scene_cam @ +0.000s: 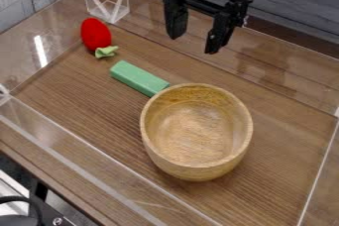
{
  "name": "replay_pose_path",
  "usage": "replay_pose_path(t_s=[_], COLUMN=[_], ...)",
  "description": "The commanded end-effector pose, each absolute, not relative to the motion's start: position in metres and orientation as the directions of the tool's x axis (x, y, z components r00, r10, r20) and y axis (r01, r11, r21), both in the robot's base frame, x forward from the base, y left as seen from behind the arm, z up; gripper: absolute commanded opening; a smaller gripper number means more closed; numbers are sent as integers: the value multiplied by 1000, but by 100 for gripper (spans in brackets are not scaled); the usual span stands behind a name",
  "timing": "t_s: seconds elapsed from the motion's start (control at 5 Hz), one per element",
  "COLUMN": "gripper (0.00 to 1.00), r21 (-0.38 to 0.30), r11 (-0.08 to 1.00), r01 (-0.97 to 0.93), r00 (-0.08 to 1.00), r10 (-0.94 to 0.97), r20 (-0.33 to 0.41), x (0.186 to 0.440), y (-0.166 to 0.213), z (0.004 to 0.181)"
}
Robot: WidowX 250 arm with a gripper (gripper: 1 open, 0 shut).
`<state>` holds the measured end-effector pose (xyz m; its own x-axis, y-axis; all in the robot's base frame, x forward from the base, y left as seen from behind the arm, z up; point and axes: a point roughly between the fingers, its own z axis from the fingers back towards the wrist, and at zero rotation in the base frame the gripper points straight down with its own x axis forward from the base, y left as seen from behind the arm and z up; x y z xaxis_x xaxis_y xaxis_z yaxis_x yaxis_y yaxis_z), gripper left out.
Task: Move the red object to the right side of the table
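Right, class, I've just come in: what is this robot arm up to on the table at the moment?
A single robot arm hangs over the back of the wooden table, its gripper pointing down with the jaws open and holding nothing. The red object, a small strawberry-like toy, lies untouched near the back left corner, well left of the gripper. A flat green block lies just in front of it, and a wooden bowl sits nearer the front, empty. So the toy has not yet been picked up.
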<state>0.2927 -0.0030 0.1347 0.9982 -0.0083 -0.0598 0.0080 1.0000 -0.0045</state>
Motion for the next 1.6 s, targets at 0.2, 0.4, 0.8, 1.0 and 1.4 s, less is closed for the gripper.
replay_pose_path(t_s=[0.2, 0.4, 0.8, 1.0, 1.4], gripper=[100, 100, 100, 100, 100], r21=[-7, -22, -46, -65, -82], r11=[923, 853, 729, 711, 693], r01=[-386, -522, -683, -700, -716], r00=[922, 853, 729, 711, 692], r10=[385, 522, 684, 702, 720], r20=[-39, -8, 16, 28, 46], x=[284, 283, 285, 295, 318], y=[56, 100, 178, 193, 206], z=[127, 128, 111, 98, 82])
